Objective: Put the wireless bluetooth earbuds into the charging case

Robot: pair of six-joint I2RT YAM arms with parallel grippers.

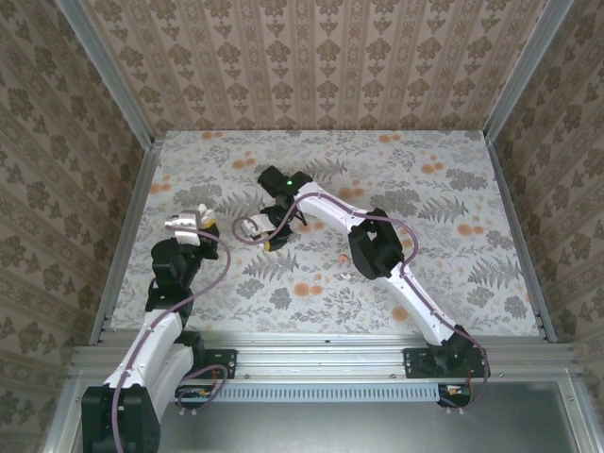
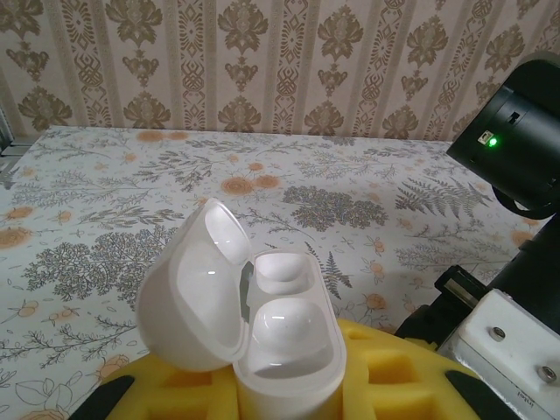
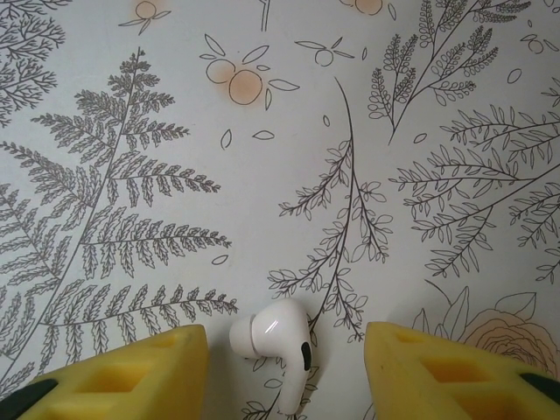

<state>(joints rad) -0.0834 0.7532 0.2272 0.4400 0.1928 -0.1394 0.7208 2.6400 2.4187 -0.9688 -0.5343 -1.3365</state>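
Note:
A white charging case (image 2: 289, 350) stands with its lid (image 2: 188, 302) swung open to the left, and my left gripper (image 2: 289, 389) is shut on its base with yellow foam pads (image 2: 394, 372). The far socket (image 2: 282, 271) looks empty. The near socket (image 2: 284, 328) looks empty too. From above, the case (image 1: 189, 225) sits at the left gripper (image 1: 195, 231). A white earbud (image 3: 271, 341) lies on the table between the open pads (image 3: 131, 367) of my right gripper (image 3: 284, 372), apart from both. The right gripper (image 1: 276, 238) points down mid-table.
A tiny coral-pink piece (image 1: 342, 256) lies on the floral tablecloth (image 1: 425, 217) right of the right gripper. The right arm's black housing with a green light (image 2: 516, 149) looms at the right of the left wrist view. Patterned walls enclose the table on three sides.

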